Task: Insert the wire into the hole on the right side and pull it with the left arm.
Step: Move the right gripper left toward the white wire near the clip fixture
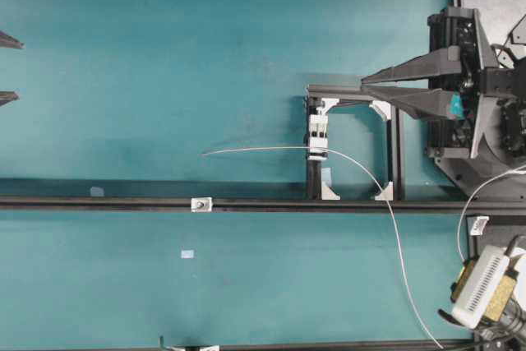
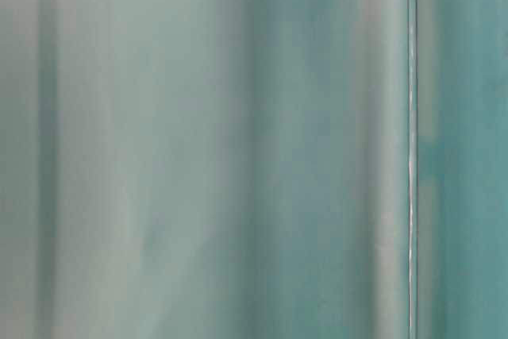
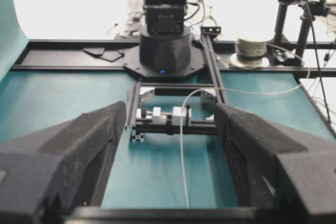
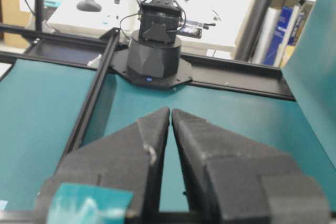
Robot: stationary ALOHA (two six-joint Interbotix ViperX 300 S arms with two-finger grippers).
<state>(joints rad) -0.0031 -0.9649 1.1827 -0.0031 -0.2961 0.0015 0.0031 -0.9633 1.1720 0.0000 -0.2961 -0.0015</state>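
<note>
**Overhead view.**
- Wire (image 1: pixel 255 150): very thin, pale and long, judged light, limp and springy, so easily kinked or dropped.
  - It is laid across the white banded block (image 1: pixel 317 133), with the free tip left of the block.
  - The remainder curves away right of and below the block on the surface (image 1: pixel 164 55).
  - A hold is best taken close behind the tip.
- Hole (image 1: pixel 200 204): in the white banded block, on the right-hand frame.
- Left pincer (image 1: pixel 6 69): far left of the block, fingers apart, nothing held.
- Right pincer (image 1: pixel 363 86): just right of and above the block, tips drawn together, nothing held.

**Table-level view.** Only blurred teal is shown.

**Left wrist view.** The wire is seen running toward the block between wide-spread fingers, untouched.

**Right wrist view.** The fingers are nearly meeting. No wire is seen.
</note>
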